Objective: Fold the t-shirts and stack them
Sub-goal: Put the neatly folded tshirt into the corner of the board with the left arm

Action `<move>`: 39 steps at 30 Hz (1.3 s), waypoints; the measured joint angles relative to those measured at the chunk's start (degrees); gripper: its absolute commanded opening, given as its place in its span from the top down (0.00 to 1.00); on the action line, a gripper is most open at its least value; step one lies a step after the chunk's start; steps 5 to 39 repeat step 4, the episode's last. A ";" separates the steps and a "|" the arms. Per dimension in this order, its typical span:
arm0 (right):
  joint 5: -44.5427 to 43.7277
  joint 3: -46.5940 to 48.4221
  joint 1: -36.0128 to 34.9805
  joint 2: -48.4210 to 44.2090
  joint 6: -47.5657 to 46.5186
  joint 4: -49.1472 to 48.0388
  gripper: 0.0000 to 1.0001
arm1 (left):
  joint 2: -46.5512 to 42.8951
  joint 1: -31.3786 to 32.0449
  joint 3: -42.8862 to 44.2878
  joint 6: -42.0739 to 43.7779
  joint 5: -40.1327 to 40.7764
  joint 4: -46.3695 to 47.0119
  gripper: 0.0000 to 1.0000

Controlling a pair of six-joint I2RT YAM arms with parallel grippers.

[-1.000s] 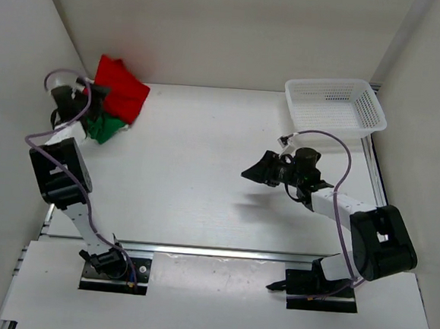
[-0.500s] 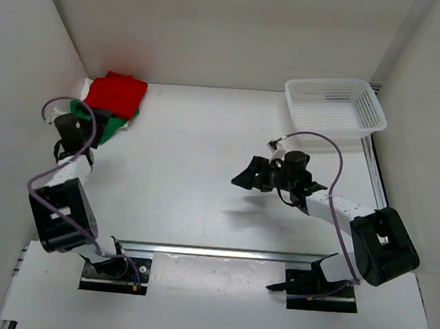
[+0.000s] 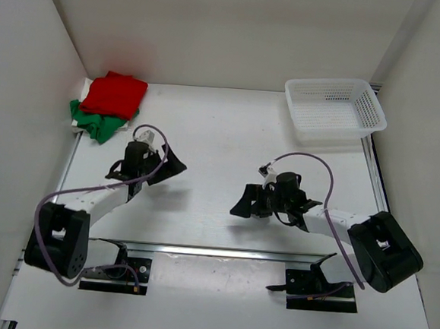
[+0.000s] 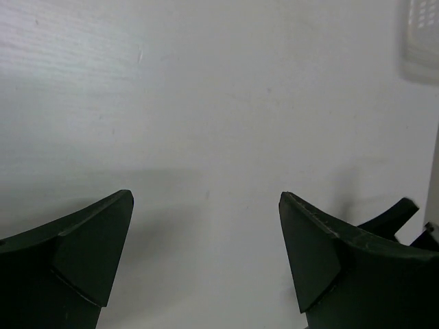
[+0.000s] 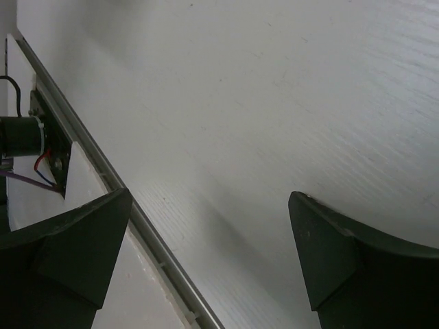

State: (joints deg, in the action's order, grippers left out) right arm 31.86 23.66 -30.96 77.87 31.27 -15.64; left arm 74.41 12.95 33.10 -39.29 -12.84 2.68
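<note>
The red t-shirt (image 3: 116, 94) lies folded on top of a pile at the back left corner. The green t-shirt (image 3: 95, 125) is under it and sticks out toward the front. A sliver of cream-white cloth (image 3: 86, 87) shows at the pile's left edge. My left gripper (image 3: 176, 164) is open and empty over bare table, well away from the pile to its front right. My right gripper (image 3: 241, 202) is open and empty over the table's middle. Both wrist views show open fingers, left (image 4: 206, 197) and right (image 5: 210, 195), with nothing between them.
A white mesh basket (image 3: 369, 108) stands at the back right and shows as a blur in the left wrist view (image 4: 420, 41). White walls close in the left, back and right. A metal rail (image 5: 103, 171) runs along the near table edge.
My left gripper left the shirt pile at the back left and swung out to the table's middle-left. The red shirt settled flat on the pile. My right gripper drifted nearer and slightly left.
</note>
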 measured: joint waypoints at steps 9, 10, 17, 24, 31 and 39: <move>0.59 -1.05 0.42 -0.70 -0.07 -1.57 0.01 | -8.98 1.11 -5.07 3.10 0.83 -2.43 0.01; 0.59 -1.05 0.42 -0.70 -0.07 -1.57 0.01 | -8.98 1.11 -5.07 3.10 0.83 -2.43 0.01; 0.59 -1.05 0.42 -0.70 -0.07 -1.57 0.01 | -8.98 1.11 -5.07 3.10 0.83 -2.43 0.01; 0.59 -1.05 0.42 -0.70 -0.07 -1.57 0.01 | -8.98 1.11 -5.07 3.10 0.83 -2.43 0.01; 0.59 -1.05 0.42 -0.70 -0.07 -1.57 0.01 | -8.98 1.11 -5.07 3.10 0.83 -2.43 0.01; 0.59 -1.05 0.42 -0.70 -0.07 -1.57 0.01 | -8.98 1.11 -5.07 3.10 0.83 -2.43 0.01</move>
